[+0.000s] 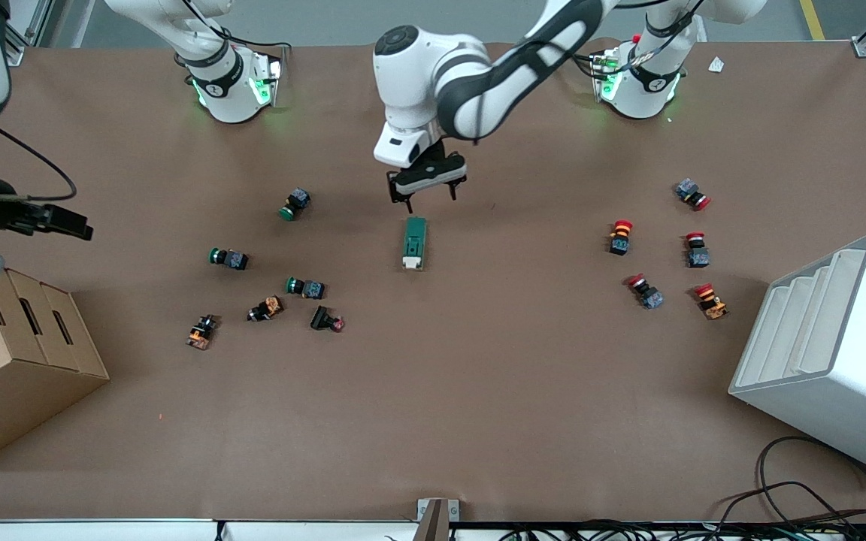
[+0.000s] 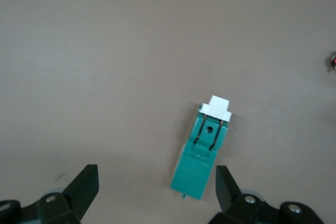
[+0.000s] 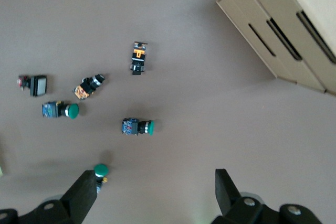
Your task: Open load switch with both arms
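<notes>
My left gripper [image 1: 425, 197], jaws wide and empty, hangs at upper centre over the table by the dark green oblong load switch with its white tab [image 1: 414, 243]. If I descend off-centre, I'd likely knock it askew. The right gripper [image 3: 156, 179], also spread and empty, is moving at the frame's edge.

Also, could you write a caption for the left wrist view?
Open left gripper hovering above the green load switch, lying on the brown table.

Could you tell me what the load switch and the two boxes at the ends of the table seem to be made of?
Load switch: probably moulded plastic, matte green body with ribbed end, white tab. Brown box at the right arm's end: looks like corrugated cardboard, dull, with folded flaps and slots. White box at the left arm's end: smooth, semi-matte, plastic or coated board; cannot tell which.
</notes>
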{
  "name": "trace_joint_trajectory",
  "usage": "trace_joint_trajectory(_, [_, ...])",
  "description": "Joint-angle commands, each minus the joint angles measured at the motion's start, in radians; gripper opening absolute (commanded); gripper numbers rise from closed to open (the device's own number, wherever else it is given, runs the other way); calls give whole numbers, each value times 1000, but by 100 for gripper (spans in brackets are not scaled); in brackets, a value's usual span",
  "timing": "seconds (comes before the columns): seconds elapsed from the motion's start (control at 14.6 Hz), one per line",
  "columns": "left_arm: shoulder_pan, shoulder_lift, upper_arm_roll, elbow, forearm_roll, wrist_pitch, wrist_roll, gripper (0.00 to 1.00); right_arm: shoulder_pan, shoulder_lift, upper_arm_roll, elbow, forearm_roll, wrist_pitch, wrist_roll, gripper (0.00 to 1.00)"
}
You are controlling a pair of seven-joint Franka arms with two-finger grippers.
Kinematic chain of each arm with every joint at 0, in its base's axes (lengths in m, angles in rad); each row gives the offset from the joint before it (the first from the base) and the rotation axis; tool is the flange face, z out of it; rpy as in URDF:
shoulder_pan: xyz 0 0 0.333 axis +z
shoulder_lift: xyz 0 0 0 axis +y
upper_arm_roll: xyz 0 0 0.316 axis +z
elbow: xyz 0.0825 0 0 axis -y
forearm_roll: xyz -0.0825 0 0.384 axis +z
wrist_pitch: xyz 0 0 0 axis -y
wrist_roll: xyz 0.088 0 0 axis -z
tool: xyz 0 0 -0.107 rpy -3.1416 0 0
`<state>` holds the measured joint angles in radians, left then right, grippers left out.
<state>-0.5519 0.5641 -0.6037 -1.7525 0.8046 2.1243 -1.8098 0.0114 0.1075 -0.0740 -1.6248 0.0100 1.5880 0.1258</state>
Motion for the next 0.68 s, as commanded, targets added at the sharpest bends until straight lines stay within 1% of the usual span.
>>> trace_joint_trajectory(0.0, [-63,92,-1,18,218,6,-165,98,85,35,6,14,11,-2,299,100])
trace_joint_trajectory(0.14, [-101,144,-1,-4,417,6,-335,98,168,82,7,17,27,24,585,100])
trace_joint_trajectory(0.21, [-115,151,1,-30,508,5,-406,98,206,108,7,19,53,33,712,100])
trace_joint_trajectory(0.34, [-120,166,2,-97,681,-1,-503,98,271,180,7,26,134,73,973,100])
trace_joint_trajectory(0.41, [-120,166,4,-129,764,-4,-543,98,301,223,7,28,178,117,1085,100])
trace_joint_trajectory(0.48, [-120,168,7,-153,831,-7,-569,98,335,254,7,31,205,168,1160,100])
trace_joint_trajectory(0.62, [-120,190,10,-165,948,-38,-597,98,393,326,7,37,212,242,1300,100])
